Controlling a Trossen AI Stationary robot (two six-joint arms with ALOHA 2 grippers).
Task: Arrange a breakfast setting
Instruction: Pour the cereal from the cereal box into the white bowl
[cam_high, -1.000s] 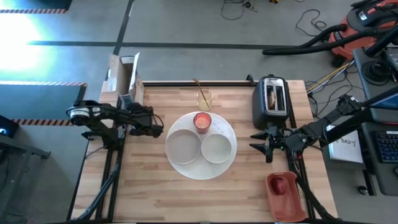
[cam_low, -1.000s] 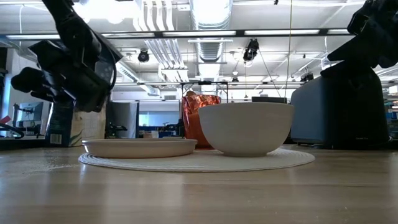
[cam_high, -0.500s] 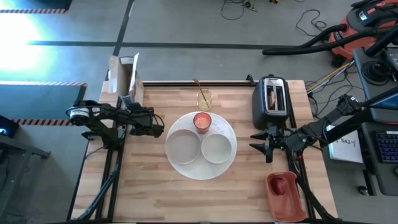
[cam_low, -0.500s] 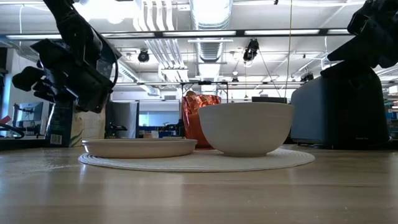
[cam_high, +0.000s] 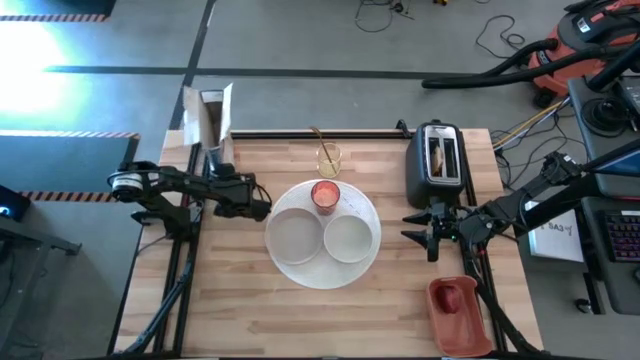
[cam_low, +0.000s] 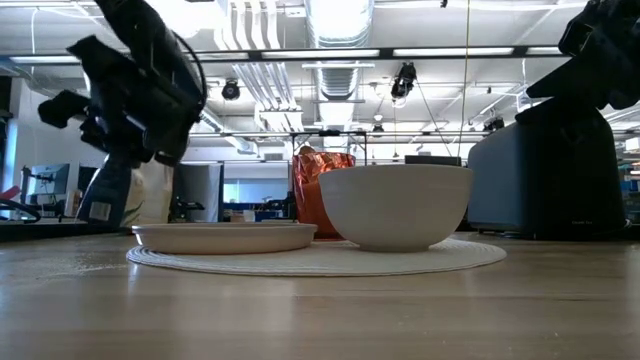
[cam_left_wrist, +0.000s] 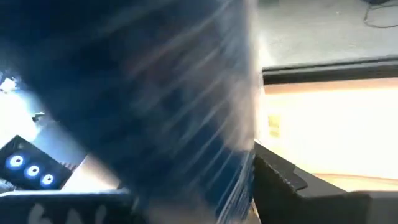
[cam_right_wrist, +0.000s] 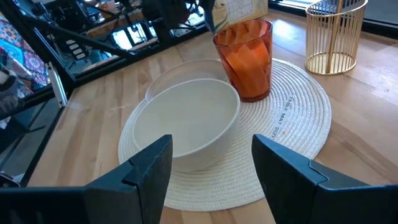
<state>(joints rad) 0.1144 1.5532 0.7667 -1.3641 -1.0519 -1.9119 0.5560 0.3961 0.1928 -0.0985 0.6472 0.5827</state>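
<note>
Wood table (cam_high: 250, 310): one bowl (cam_high: 348, 238), one cup (cam_high: 325, 195).

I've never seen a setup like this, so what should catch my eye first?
Probably the round white woven mat at the table's middle, bearing a shallow plate, a white bowl and an orange-red cup. At the left edge, the left gripper is at a tilted bag.

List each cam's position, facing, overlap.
High: overhead, straight down on the table; both arms show, left gripper on the bag, right gripper near the toaster.
Low: table-top height, level across bowl and red cup; left gripper upper left.
Left wrist: filled by the blue bag it grips.
Right wrist: past its open fingers at bowl, cup.
Shared: bowl and red cup in high, low, right wrist.
</note>
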